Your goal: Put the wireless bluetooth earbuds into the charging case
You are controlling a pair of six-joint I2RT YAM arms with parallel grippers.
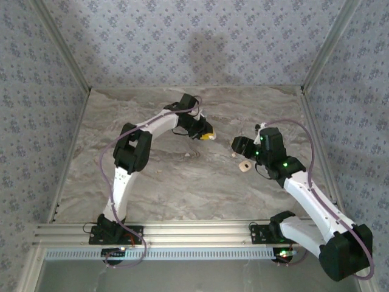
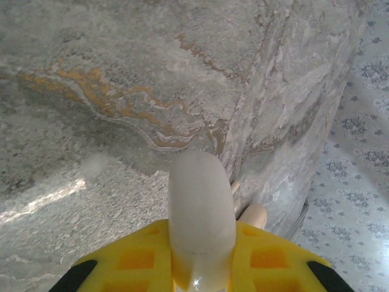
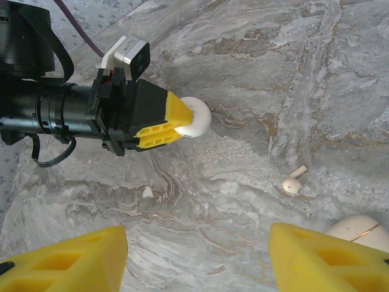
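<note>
On the grey marbled surface, the right claw stands spread and empty. The left claw, well apart beyond it, is pinching a flat white round disc. A peach-tan rounded charging case lies just beside the right claw's right finger. One tiny white plastic earbud lies ahead and right of that claw's midline, its stem slanting up-right. The right arm is nearer, with no obstruction between. A second white bit, possibly the other earbud, lies ahead-left.

Peach charging case, grey-veined table
</note>
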